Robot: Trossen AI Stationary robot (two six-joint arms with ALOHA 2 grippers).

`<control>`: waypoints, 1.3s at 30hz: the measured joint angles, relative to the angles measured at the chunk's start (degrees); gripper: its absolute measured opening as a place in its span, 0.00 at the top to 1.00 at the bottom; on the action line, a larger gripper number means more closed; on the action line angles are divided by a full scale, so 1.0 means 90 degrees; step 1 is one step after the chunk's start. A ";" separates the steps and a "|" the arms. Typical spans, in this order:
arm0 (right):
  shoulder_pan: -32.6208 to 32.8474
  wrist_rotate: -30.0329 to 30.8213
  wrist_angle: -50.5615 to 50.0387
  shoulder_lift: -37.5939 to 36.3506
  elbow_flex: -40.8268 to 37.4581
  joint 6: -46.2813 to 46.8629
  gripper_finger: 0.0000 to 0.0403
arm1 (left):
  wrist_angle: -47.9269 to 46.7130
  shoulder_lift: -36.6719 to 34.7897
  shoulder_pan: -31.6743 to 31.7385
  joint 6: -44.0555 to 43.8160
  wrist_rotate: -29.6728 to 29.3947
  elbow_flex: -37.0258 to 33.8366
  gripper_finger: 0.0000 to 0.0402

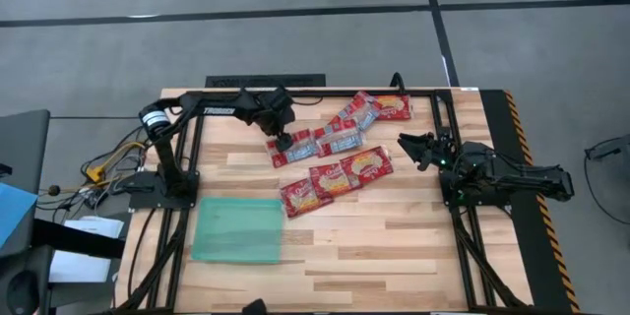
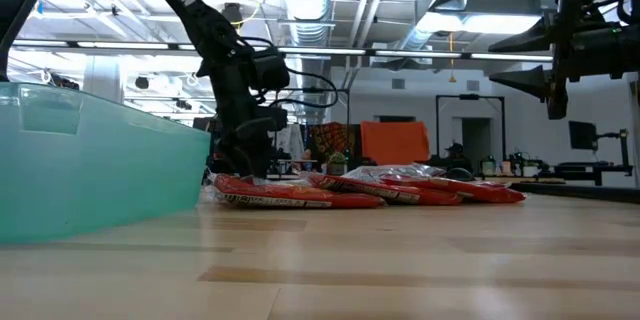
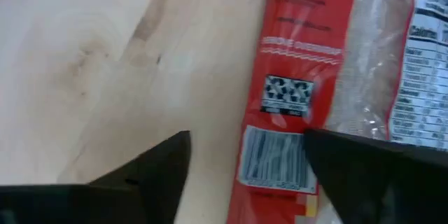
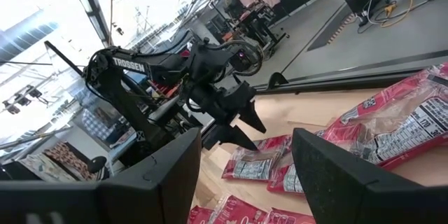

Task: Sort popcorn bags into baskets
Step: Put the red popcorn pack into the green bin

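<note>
The left gripper [image 1: 283, 142] is down over the leftmost popcorn bag [image 1: 292, 147] of the cluster on the desk [image 1: 394, 246], jaws spread and straddling the packet's red barcode edge [image 3: 276, 157]. In the left wrist view the packet's long axis runs straight ahead out from between the jaws, one fingertip over bare wood, the other over the bag. The right gripper [image 1: 418, 148] hangs raised, jaws released and empty, farther from this packet. The teal tray [image 1: 236, 228] lies well apart, empty.
</note>
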 joint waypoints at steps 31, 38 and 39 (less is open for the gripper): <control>0.0000 0.0014 -0.0167 0.0002 0.0010 -0.0021 0.38 | -0.2507 -0.0029 -0.0042 -0.1869 0.0357 0.1411 1.00; 0.0000 0.0019 -0.0167 0.0002 0.0007 -0.0024 0.38 | -0.2603 -0.0037 -0.0242 -0.1914 -0.0064 0.1665 1.00; 0.0000 0.0019 -0.0167 0.0002 0.0007 -0.0024 0.38 | -0.2608 -0.0037 -0.0285 -0.1919 -0.0283 0.1665 0.99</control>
